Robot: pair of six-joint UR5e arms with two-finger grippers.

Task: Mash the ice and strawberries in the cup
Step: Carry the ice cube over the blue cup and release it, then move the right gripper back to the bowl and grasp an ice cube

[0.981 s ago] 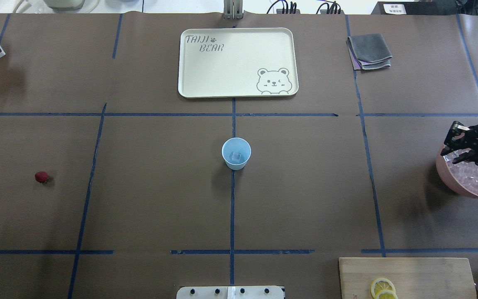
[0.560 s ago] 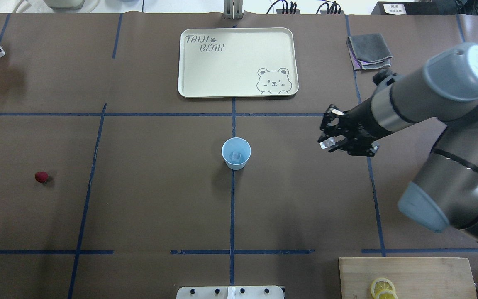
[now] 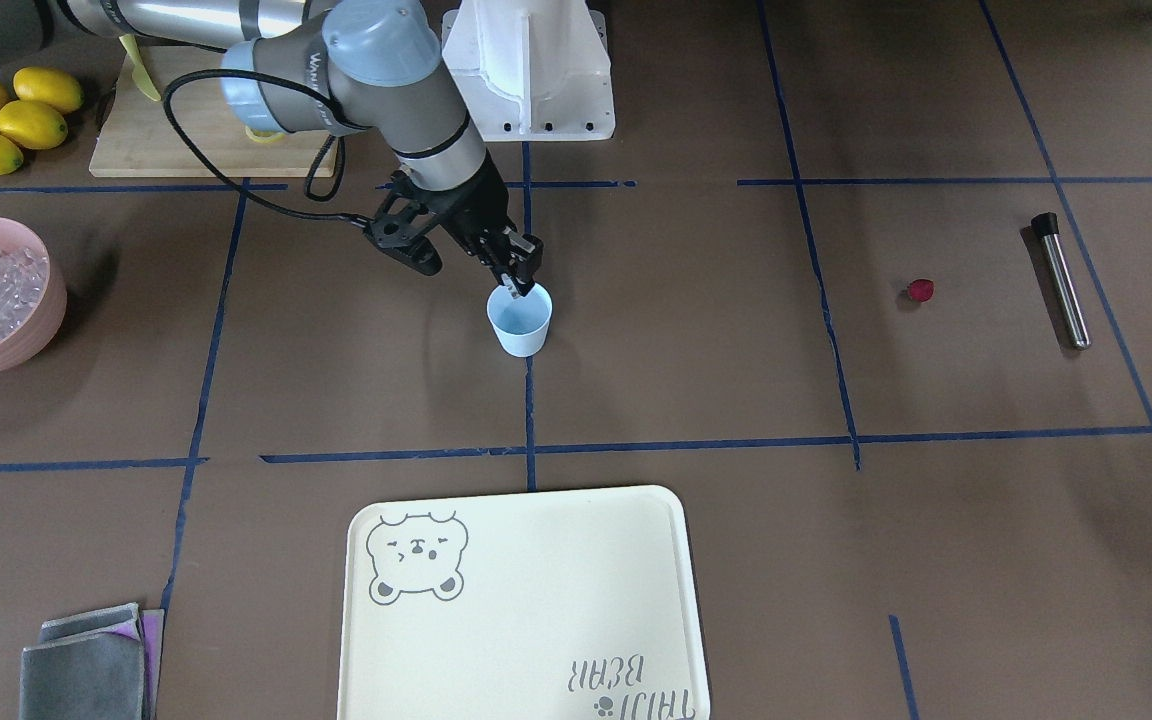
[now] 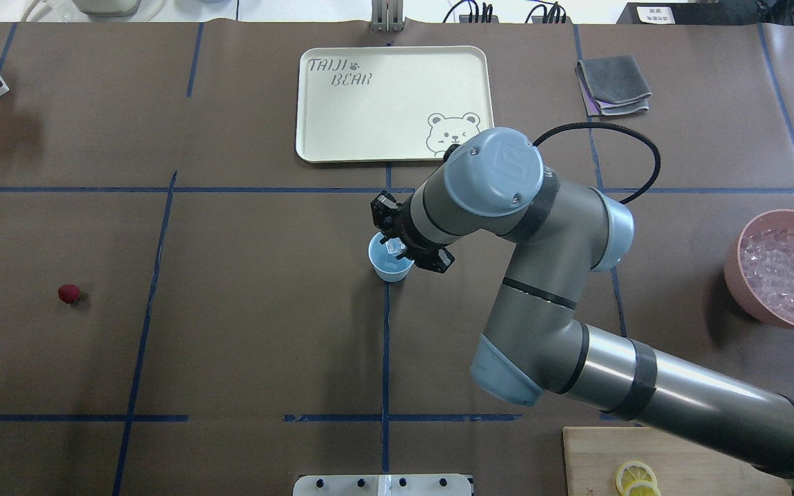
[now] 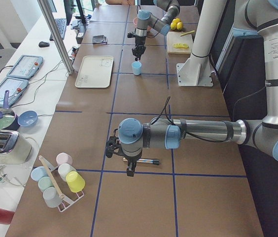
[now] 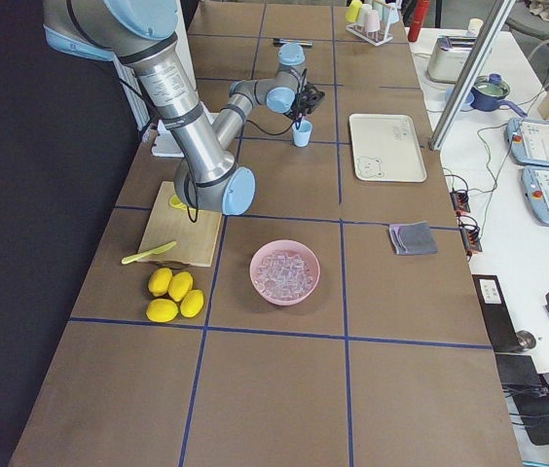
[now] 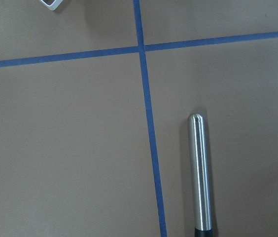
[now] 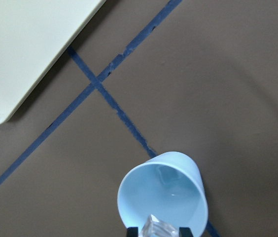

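The pale blue cup stands at the table's middle with one ice cube inside it. My right gripper hangs just over the cup's mouth, shut on another clear ice cube; it also shows in the front view. The small dark red strawberry lies alone on the table far to the left. My left gripper shows only in the exterior left view, above a metal muddler; I cannot tell whether it is open or shut.
A pink bowl full of ice stands at the right edge. A cream bear tray lies behind the cup. There is a folded grey cloth at the back right, and a cutting board with lemon slices at the front right.
My right arm has swung left from the pink ice bowl to above the cup, carrying an ice cube. The cup and strawberry have not moved.
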